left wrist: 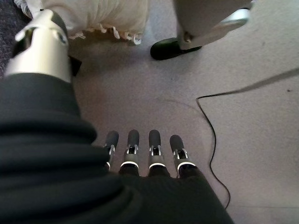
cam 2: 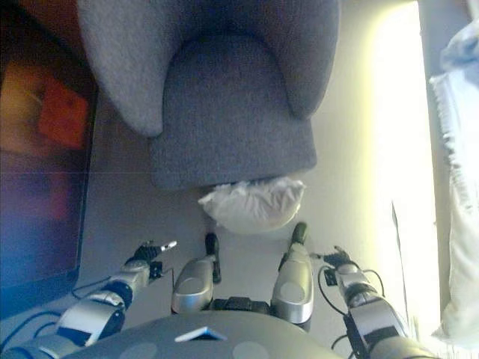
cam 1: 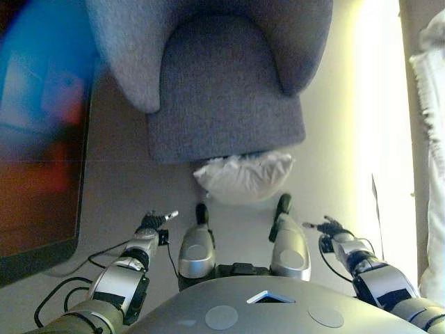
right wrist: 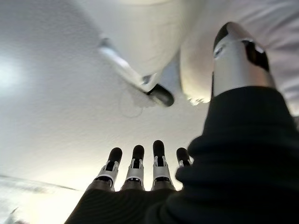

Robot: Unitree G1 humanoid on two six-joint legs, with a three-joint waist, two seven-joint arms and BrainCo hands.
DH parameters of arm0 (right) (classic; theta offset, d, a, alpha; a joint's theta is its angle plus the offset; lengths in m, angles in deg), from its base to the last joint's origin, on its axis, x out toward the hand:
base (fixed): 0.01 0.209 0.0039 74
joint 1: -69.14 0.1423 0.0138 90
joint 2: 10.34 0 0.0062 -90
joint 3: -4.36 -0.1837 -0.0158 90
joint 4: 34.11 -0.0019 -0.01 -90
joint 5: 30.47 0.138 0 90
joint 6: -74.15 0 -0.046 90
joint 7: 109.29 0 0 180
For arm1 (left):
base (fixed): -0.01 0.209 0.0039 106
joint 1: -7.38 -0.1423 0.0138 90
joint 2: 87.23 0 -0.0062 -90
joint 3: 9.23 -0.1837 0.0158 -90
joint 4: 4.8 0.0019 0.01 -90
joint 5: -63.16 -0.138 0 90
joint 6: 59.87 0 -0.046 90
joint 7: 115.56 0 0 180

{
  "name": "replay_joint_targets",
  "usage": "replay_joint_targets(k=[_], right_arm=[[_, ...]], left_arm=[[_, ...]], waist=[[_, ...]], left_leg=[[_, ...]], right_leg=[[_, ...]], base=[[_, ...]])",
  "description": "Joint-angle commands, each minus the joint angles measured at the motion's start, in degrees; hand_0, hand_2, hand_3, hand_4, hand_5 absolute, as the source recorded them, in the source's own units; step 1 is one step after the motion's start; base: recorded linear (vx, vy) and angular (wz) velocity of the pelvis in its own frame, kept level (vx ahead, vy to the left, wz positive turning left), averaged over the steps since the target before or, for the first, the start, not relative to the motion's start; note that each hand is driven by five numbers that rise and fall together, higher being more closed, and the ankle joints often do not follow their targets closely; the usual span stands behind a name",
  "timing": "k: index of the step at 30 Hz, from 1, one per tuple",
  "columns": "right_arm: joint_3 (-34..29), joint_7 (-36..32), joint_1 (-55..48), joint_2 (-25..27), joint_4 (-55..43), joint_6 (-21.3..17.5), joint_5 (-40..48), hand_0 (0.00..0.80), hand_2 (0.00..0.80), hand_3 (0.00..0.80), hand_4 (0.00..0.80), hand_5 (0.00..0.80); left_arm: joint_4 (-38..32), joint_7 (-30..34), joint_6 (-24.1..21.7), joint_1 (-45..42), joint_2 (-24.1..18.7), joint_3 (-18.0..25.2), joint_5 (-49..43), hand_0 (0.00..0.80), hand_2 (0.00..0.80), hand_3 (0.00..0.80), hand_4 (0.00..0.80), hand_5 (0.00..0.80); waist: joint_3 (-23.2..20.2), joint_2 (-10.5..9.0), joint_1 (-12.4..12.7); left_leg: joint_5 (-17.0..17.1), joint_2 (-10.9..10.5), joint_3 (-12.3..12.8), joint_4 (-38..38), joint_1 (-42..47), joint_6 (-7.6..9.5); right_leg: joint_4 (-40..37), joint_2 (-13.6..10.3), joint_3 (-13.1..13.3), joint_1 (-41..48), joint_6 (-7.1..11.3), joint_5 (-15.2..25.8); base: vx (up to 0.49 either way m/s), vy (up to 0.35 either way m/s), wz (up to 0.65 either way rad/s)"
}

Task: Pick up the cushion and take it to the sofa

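Cushion, white and puffy with a frilled edge [cam 1: 245, 175], lies on the floor against the grey fabric armchair [cam 1: 222, 97].
Left hand [cam 1: 154, 221] and right hand [cam 1: 327, 227] hang open and empty either side, placed to scoop it.

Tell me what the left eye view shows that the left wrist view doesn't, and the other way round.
Only the left eye view shows the grey armchair with the white cushion on the floor against its front edge, the dark screen at the robot's left, and the right hand, held open over the floor. Only the left wrist view shows the cushion's frilled edge from close up. Both show the cushion and the left hand, which is open with straight fingers, holds nothing and is apart from the cushion.
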Motion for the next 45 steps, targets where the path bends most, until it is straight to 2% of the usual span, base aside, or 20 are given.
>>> replay_joint_targets(k=[1,5,9,12,13,15,16,18,22,26,34,39,45], right_arm=[[1.48,6.28,3.18,-0.06,-3.39,-4.59,0.79,0.0,0.0,0.0,0.0,0.0],[1.78,10.73,7.2,1.15,-7.72,-5.4,-0.1,0.0,0.0,0.0,0.0,0.0],[2.94,13.69,10.52,2.82,-11.05,-5.23,-0.46,0.0,0.0,0.0,0.0,0.0],[3.09,17.0,12.55,4.07,-14.11,-6.07,-0.17,0.0,0.0,0.0,0.0,0.0],[2.92,17.38,13.14,4.47,-14.96,-7.66,-2.29,0.0,0.0,0.0,0.0,0.0],[4.08,21.04,16.34,4.21,-14.73,-7.92,-1.97,0.0,0.0,0.0,0.0,0.0],[3.68,22.75,15.87,4.74,-16.08,-9.71,-3.12,0.0,0.0,0.0,0.0,0.0],[3.87,24.79,13.81,5.89,-21.33,-10.27,-4.64,0.0,0.0,0.0,0.0,0.0],[4.62,27.53,12.07,9.18,-33.79,-7.64,-6.23,0.0,0.0,0.0,0.0,0.0],[4.72,28.33,14.63,10.95,-35.46,-7.68,-6.82,0.0,0.0,0.0,0.0,0.0],[6.82,27.51,24.27,13.28,-30.55,-11.9,-5.21,0.0,0.0,0.0,0.0,0.0],[8.39,23.77,28.48,14.67,-30.18,-14.5,-3.49,0.0,0.0,0.0,0.0,0.0],[11.02,15.77,33.03,15.24,-31.73,-20.0,-1.36,0.0,0.0,0.0,0.0,0.0]], left_arm=[[-1.84,-4.94,-3.59,2.96,-1.05,-0.35,2.92,0.0,0.0,0.0,0.0,0.0],[-4.81,-7.01,-5.62,6.32,-1.91,-0.85,4.25,0.0,0.0,0.0,0.0,0.0],[-7.93,-9.63,-8.8,8.61,-2.61,-2.32,5.47,0.0,0.0,0.0,0.0,0.0],[-11.15,-11.56,-12.42,9.71,-2.63,-3.4,4.95,0.0,0.0,0.0,0.0,0.0],[-11.91,-12.13,-13.36,10.13,-2.74,-3.69,4.72,0.0,0.0,0.0,0.0,0.0],[-12.15,-13.84,-16.37,11.52,-1.54,-4.95,2.92,0.0,0.0,0.0,0.0,0.0],[-12.91,-14.95,-18.1,12.05,-1.68,-5.39,2.85,0.0,0.0,0.0,0.0,0.0],[-14.97,-16.75,-18.78,12.38,-2.32,-5.84,3.19,0.0,0.0,0.0,0.0,0.0],[-19.67,-20.9,-19.52,13.74,-3.49,-5.56,1.31,0.0,0.0,0.0,0.0,0.0],[-20.48,-22.97,-21.26,16.45,-4.51,-5.04,-1.13,0.0,0.0,0.0,0.0,0.0],[-19.01,-22.84,-23.36,24.08,-7.47,-4.88,-0.91,0.0,0.0,0.0,0.0,0.0],[-18.64,-22.17,-23.91,28.44,-9.57,-4.57,0.81,0.0,0.0,0.0,0.0,0.0],[-19.02,-19.93,-22.68,34.43,-11.08,-5.82,2.97,0.0,0.0,0.0,0.0,0.0]], waist=[[4.07,-2.21,0.11],[7.88,-2.37,-0.11],[7.9,-2.55,-0.35],[7.9,-2.27,-0.28],[7.9,-2.25,-0.3],[7.9,-1.67,-0.01],[7.9,-1.56,-0.26],[7.9,-1.85,-1.11],[7.9,-2.88,-2.68],[7.9,-2.99,-3.15],[7.9,-2.73,-3.16],[7.9,-2.92,-3.15],[7.9,-3.36,-3.08]], left_leg=[[2.53,0.09,-3.85,0.94,-6.93,1.0],[3.17,-1.12,-4.15,2.31,-11.88,1.39],[4.09,-1.35,-4.62,2.95,-19.26,1.28],[4.88,-1.68,-5.01,3.27,-25.07,1.44],[5.04,-1.81,-5.31,3.47,-26.87,1.42],[5.34,-2.43,-6.4,4.03,-30.45,1.6],[5.44,-2.33,-6.43,4.74,-32.66,1.57],[5.17,-2.17,-6.2,5.78,-35.37,1.73],[5.01,-1.74,-7.04,8.89,-42.73,1.63],[4.37,-1.47,-8.09,12.56,-49.01,1.65],[2.18,-1.23,-9.86,18.82,-59.85,1.49],[1.27,-1.1,-10.31,21.91,-65.41,1.29],[0.95,-1.57,-11.06,23.75,-70.18,0.99]], right_leg=[[3.35,-3.17,0.85,1.2,2.62,-6.36],[5.46,-3.4,1.28,-4.09,2.78,-5.87],[6.68,-3.1,1.24,-11.44,2.8,-5.35],[9.04,-1.97,1.59,-17.56,2.57,-5.82],[9.43,-1.83,1.81,-19.36,2.57,-5.76],[10.45,-1.69,2.32,-23.07,2.44,-5.71],[11.47,-1.58,2.98,-25.53,2.52,-5.6],[12.46,-1.32,4.01,-28.58,2.69,-5.79],[15.2,-0.72,6.15,-35.73,2.51,-6.09],[18.51,-0.54,7.71,-41.98,2.0,-6.63],[23.41,-1.12,9.22,-52.4,1.64,-7.43],[26.47,-1.64,9.76,-57.71,1.83,-7.96],[28.04,-2.16,10.05,-62.24,2.48,-7.85]], base=[[-0.122,0.045,0.09],[-0.092,0.04,0.08],[-0.054,0.018,0.1],[-0.044,0.016,0.09],[-0.035,-0.009,0.1],[-0.05,0.012,0.1],[-0.067,0.049,0.05],[-0.021,0.054,0.01],[0.006,0.017,0.03],[0.004,0.008,0.05],[-0.005,0.002,-0.03],[0.001,0.012,-0.04],[0.0,0.005,-0.02]])
